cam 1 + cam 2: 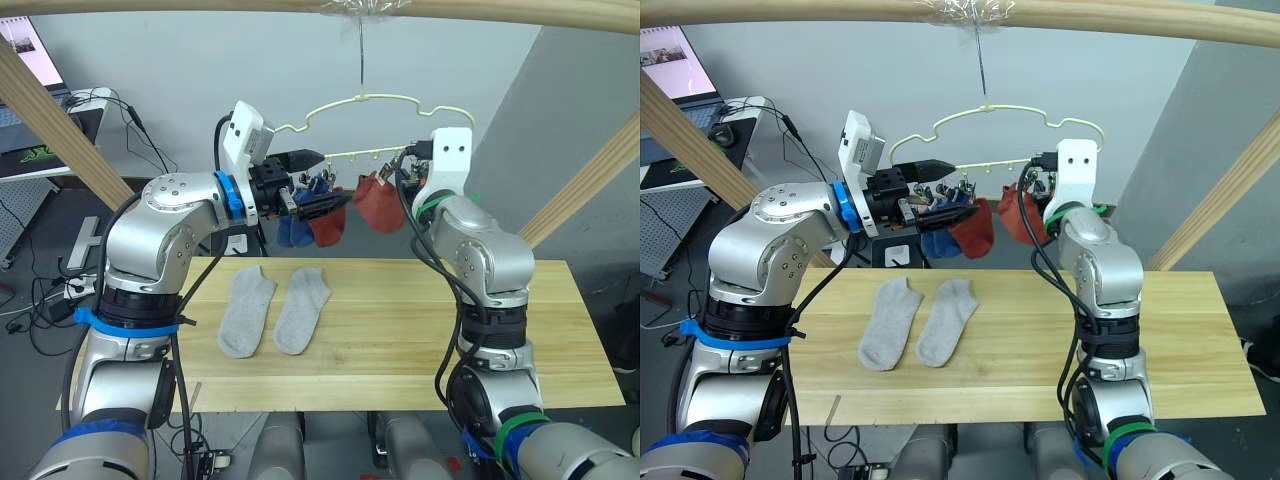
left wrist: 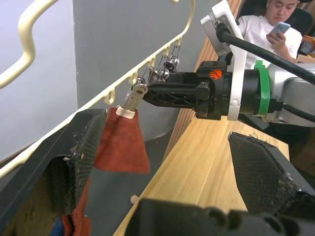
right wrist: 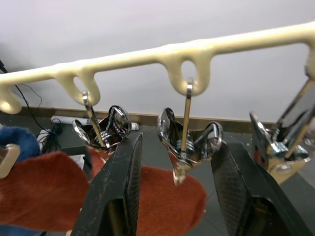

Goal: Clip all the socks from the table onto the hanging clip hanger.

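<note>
Right fingers (image 3: 123,196) spread around hanger clip (image 3: 187,142), red sock (image 3: 167,194) below

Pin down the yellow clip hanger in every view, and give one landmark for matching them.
Left eye view: clip hanger hangs top centre.
Right eye view: clip hanger, top centre again.
Left wrist view: its clip bar slants beside the right gripper.
Right wrist view: its clip bar crosses beyond the fingers.
Shared landmark: the rust red sock hanging beside the right gripper.
</note>
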